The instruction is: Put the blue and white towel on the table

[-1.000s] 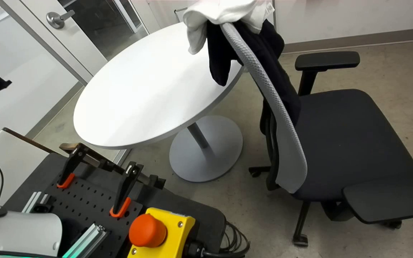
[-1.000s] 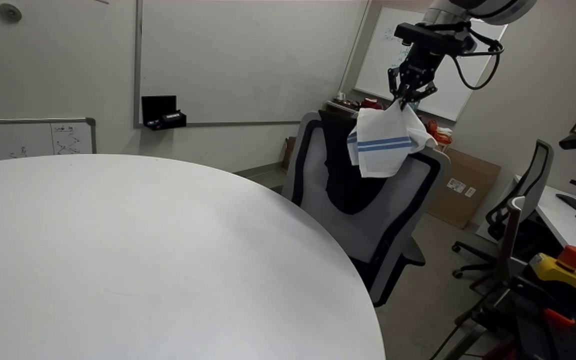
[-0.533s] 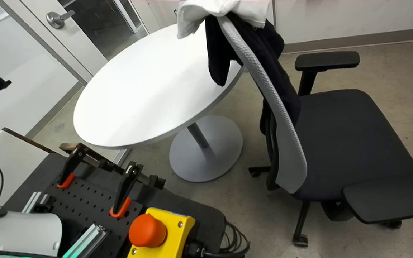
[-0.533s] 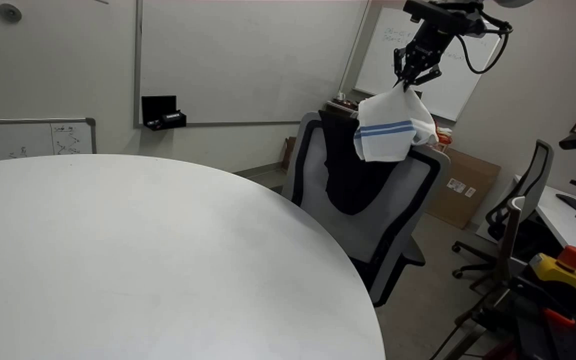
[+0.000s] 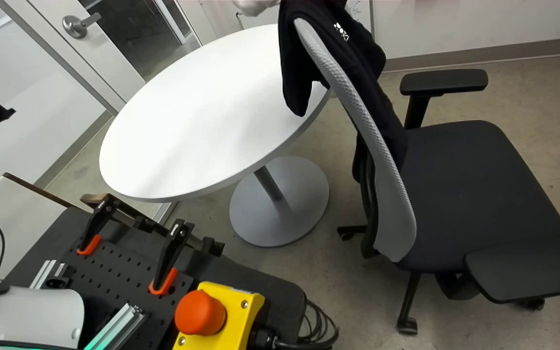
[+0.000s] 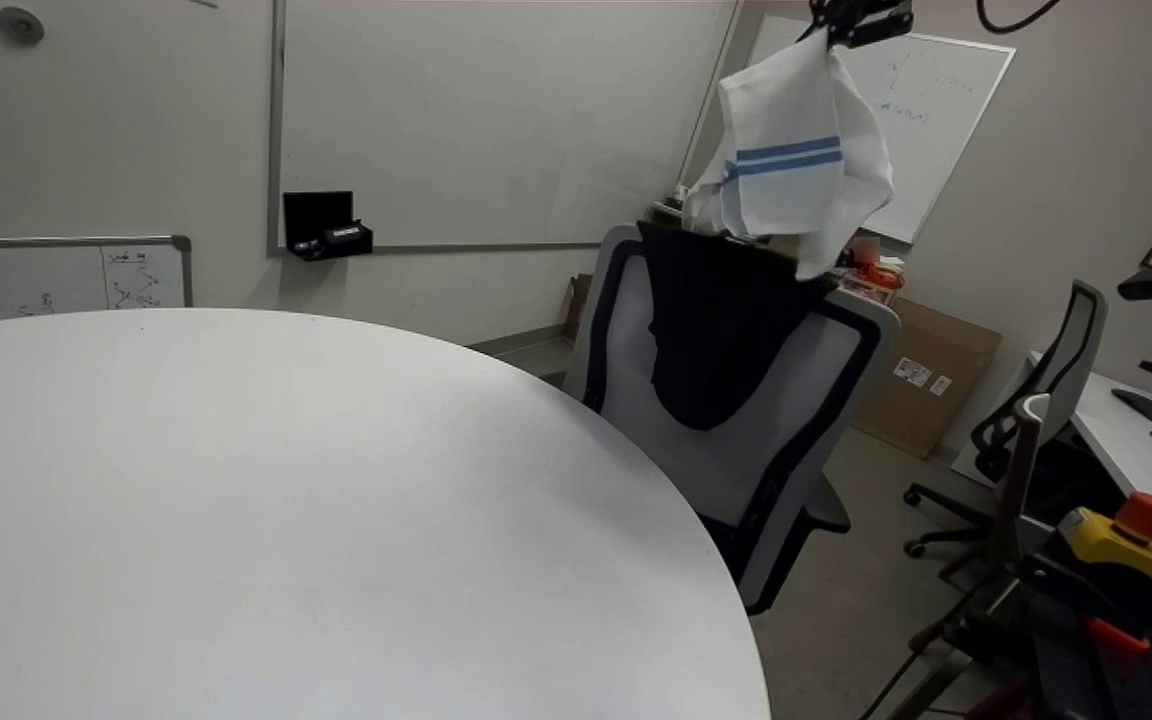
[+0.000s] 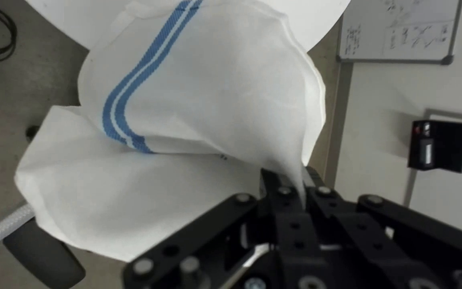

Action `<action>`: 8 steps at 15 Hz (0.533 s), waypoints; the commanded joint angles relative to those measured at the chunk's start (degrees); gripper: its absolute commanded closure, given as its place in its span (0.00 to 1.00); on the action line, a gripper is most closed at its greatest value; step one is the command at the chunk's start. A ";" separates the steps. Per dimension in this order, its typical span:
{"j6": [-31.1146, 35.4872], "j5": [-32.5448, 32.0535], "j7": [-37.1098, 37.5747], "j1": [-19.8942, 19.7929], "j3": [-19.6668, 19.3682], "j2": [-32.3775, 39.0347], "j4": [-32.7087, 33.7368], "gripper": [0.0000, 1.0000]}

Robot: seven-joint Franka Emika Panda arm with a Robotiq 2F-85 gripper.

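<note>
The white towel with blue stripes (image 6: 786, 190) hangs in the air from my gripper (image 6: 824, 38) in an exterior view. Its lower corner overlaps the top of the chair back there. In an exterior view only a small white end of the towel (image 5: 254, 6) shows at the top edge. In the wrist view my gripper (image 7: 295, 188) is shut on a pinched fold of the towel (image 7: 231, 88), which spreads below the fingers. The round white table (image 6: 316, 520) also shows in an exterior view (image 5: 197, 121) and behind the towel in the wrist view (image 7: 327, 20).
A grey office chair (image 6: 636, 340) stands against the table's edge with a black garment (image 6: 721, 330) over its back; both show in both exterior views. A yellow box with a red button (image 5: 241, 311) and clamps (image 5: 170, 253) are on the dark cart. Whiteboards line the walls.
My gripper has risen with the towel, lifting it off the chair back. The black garment's top, with a white mark, is now uncovered. The chair and table have not moved.
</note>
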 commanded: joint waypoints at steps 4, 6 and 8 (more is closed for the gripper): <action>-5.90 7.18 -8.10 4.83 4.07 -8.45 -4.04 0.99; -8.14 8.52 -10.44 6.33 5.19 -9.14 -5.25 0.99; -11.23 10.08 -13.46 7.79 6.14 -9.14 -6.27 0.99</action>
